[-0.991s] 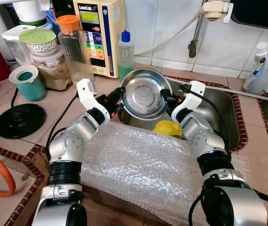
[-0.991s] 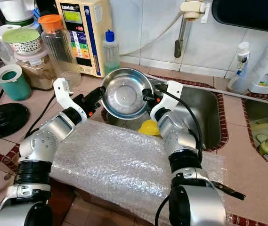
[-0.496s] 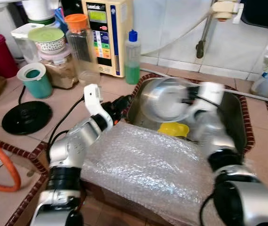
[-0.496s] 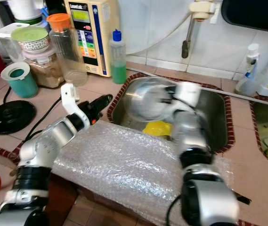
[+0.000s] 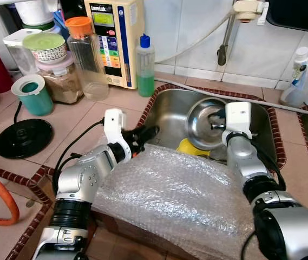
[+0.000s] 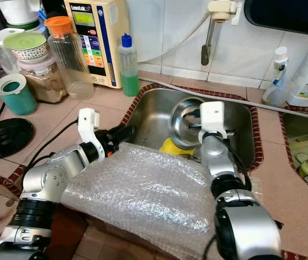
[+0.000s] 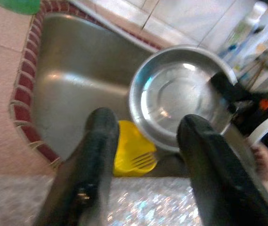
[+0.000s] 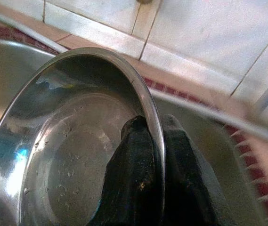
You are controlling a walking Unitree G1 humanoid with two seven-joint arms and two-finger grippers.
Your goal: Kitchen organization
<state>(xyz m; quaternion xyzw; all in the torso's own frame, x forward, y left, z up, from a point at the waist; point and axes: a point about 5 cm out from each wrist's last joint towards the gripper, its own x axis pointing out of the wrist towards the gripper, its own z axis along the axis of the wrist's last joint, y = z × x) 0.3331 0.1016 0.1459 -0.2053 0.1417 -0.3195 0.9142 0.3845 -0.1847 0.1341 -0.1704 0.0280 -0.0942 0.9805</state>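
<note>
Since a second ago the steel bowl (image 5: pixel 207 122) has been carried down into the sink (image 5: pixel 170 116), tilted beside a yellow strainer (image 5: pixel 190 147). Its rim is pinched between the right gripper (image 8: pixel 153 141) fingers. The left gripper (image 7: pixel 145 136) is held spread over the bubble wrap (image 5: pixel 170 200).

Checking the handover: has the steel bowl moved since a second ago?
Yes. The bowl, pinched by the right gripper, went from the sink's left rim down inside, toward its right.

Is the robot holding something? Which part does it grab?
The right gripper pinches the steel bowl by its rim, over the sink. The left gripper is open, holding nothing.
</note>
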